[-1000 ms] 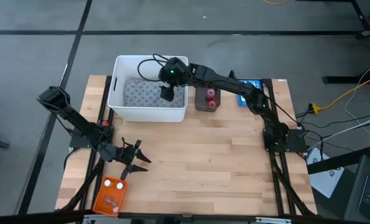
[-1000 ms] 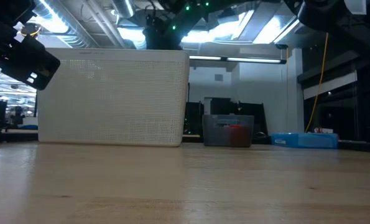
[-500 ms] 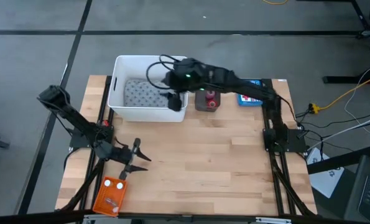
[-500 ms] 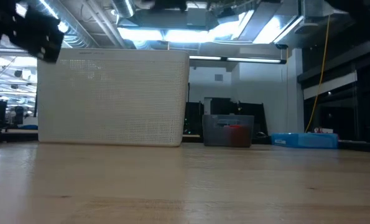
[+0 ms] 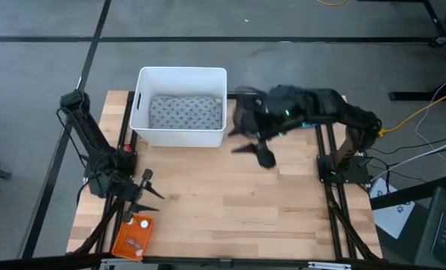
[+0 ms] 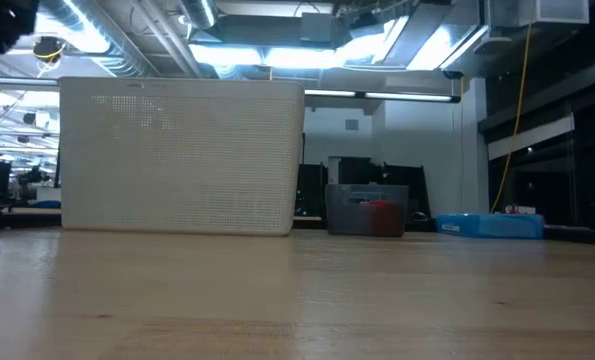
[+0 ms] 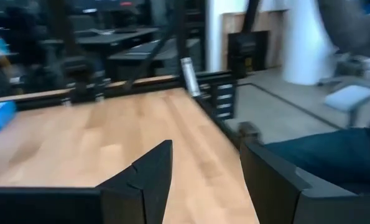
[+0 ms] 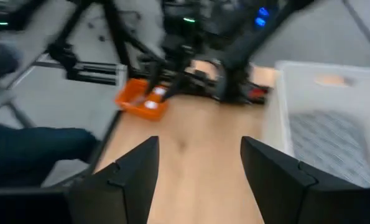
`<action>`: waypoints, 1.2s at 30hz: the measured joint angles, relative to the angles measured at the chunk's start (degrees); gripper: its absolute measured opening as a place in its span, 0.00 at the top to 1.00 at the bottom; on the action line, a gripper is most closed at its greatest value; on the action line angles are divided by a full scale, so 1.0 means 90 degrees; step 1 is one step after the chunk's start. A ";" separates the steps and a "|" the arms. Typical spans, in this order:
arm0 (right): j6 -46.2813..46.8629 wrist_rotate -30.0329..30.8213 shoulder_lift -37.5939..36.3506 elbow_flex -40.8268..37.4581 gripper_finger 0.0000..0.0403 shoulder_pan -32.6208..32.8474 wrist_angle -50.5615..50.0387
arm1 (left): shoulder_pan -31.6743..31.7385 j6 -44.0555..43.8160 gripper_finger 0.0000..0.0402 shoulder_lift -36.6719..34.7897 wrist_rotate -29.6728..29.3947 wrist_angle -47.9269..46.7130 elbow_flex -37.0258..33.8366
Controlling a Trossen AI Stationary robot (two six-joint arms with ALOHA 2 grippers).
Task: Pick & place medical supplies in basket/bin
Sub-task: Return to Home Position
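A grey dotted cloth [image 5: 185, 112] lies inside the white tub [image 5: 142, 105] at the table's far side. The orange basket [image 5: 133, 235], holding small pale pieces, sits at the near left corner and also shows in the right wrist view [image 8: 141, 99]. My right gripper [image 5: 252, 150] hangs high over the table right of the tub, open, with nothing between its fingers [image 8: 200, 168]. My left gripper [image 5: 149, 193] stands open and level just beyond the basket, holding nothing [image 7: 200, 180].
A small grey bin [image 6: 367, 210] with a red item [image 6: 380, 216] stands right of the tub, and a blue box [image 6: 489, 225] lies farther right. Bare wood fills the table's middle and near side.
My right gripper has risen out of the white tub and swung toward the table's right and near side, blurred with speed. The grey dotted cloth stays in the tub. My left gripper has risen and swung a little toward the table's left edge, staying open.
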 joint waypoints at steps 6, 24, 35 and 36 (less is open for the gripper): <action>-0.0459 0.0062 -0.0044 0.0000 0.44 0.0935 0.0013 | -0.0499 0.0173 0.54 -0.0283 0.0683 0.0016 -0.0017; -0.1402 -0.1719 -0.0690 -0.1748 0.44 0.1869 0.1088 | -0.0092 0.0335 0.53 -0.0344 0.2222 -0.0014 -0.0024; 0.0169 0.0397 -0.3198 -0.6463 0.44 0.1747 0.4412 | 0.1318 0.0125 0.53 -0.0398 0.4156 0.2282 -0.1459; 0.0246 0.0522 -0.3481 -0.6872 0.44 0.1781 0.4760 | 0.1509 0.0111 0.53 -0.0400 0.4518 0.2608 -0.1617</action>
